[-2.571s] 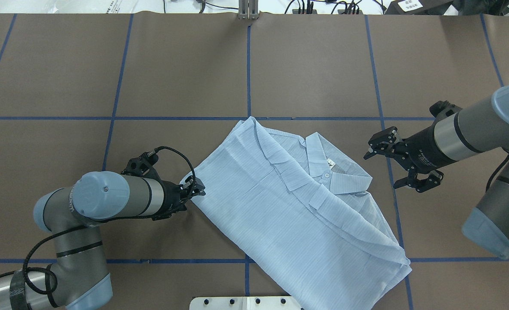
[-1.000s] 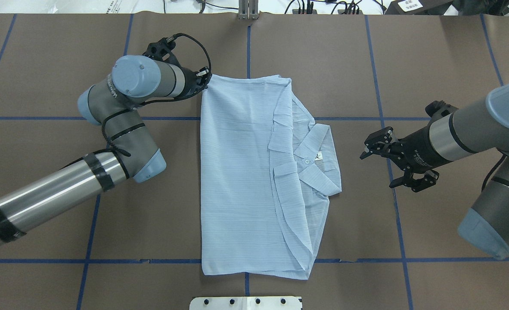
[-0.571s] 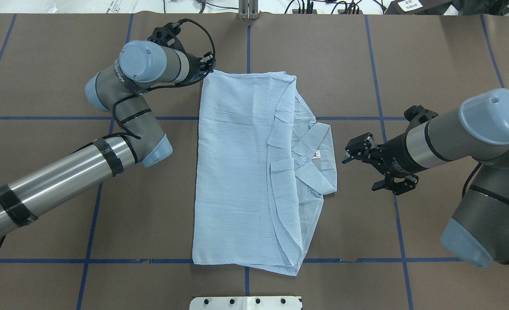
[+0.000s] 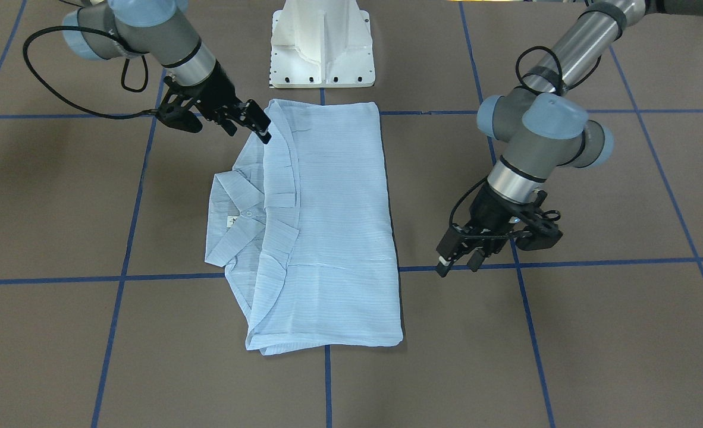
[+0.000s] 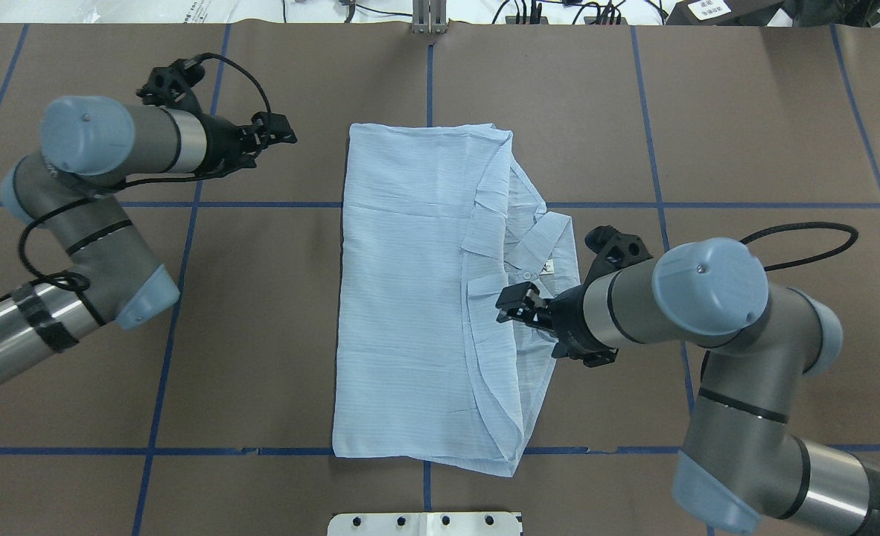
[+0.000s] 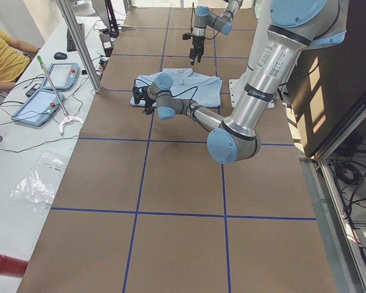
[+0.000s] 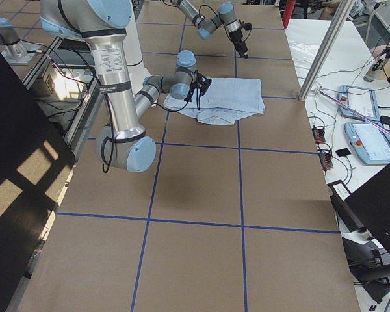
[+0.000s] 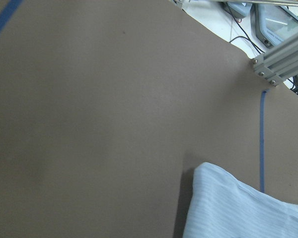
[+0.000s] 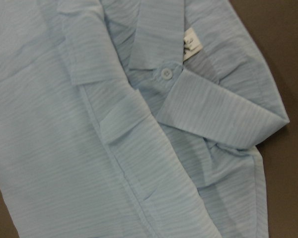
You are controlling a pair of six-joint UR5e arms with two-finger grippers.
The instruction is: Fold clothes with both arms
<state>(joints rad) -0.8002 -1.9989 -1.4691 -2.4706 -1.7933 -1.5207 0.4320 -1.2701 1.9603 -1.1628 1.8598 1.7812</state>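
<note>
The pale-blue striped shirt (image 5: 410,298) lies flat on the brown table, folded into a long rectangle. Its collar (image 5: 552,246) and neck label (image 5: 549,266) are on its right side. My left gripper (image 5: 272,134) is open and empty, left of the shirt's far left corner and clear of it; it also shows in the front view (image 4: 458,264). My right gripper (image 5: 544,327) is open and hovers over the shirt by the collar, also in the front view (image 4: 228,129). The right wrist view shows the collar button (image 9: 165,73) and label (image 9: 191,44). The left wrist view shows one shirt corner (image 8: 238,208).
The table is covered in brown paper with blue tape lines (image 5: 429,164). The white pedestal base (image 4: 322,41) stands at the robot's edge next to the shirt. An aluminium post (image 5: 429,18) stands at the far edge. Tablets and cables (image 6: 55,76) lie beyond it.
My left gripper dragged the shirt square to the table, let go of its far left corner and drew back left. My right gripper moved left over the collar.
</note>
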